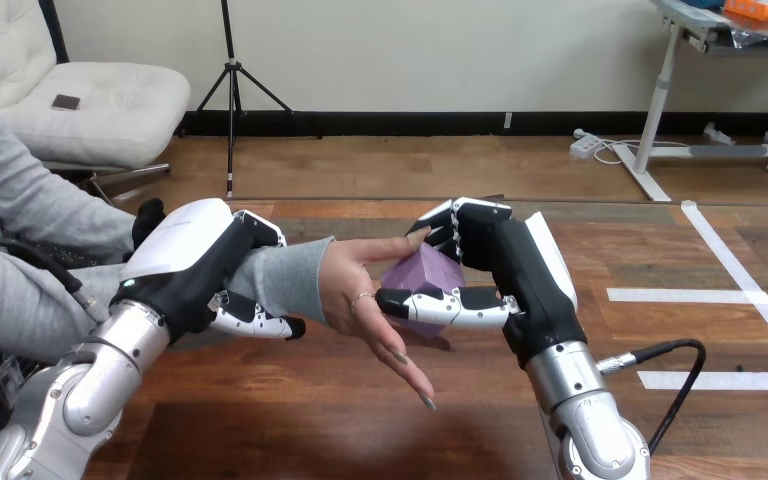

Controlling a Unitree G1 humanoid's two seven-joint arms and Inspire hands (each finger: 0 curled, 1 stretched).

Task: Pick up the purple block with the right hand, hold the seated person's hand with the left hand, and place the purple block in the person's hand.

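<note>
The purple block (422, 282) is pinched between the thumb and curled fingers of my right hand (505, 270), just above the table's middle. The person's hand (365, 300) reaches in from the left, palm open and fingers spread, touching the block's left side. My left hand (205, 265) is wrapped round the person's grey-sleeved wrist (285, 278), fingers curled under it and over it.
The wooden table (290, 420) spreads below both arms. A black cable (660, 375) loops off my right forearm at the lower right. The person's arm and body fill the left edge.
</note>
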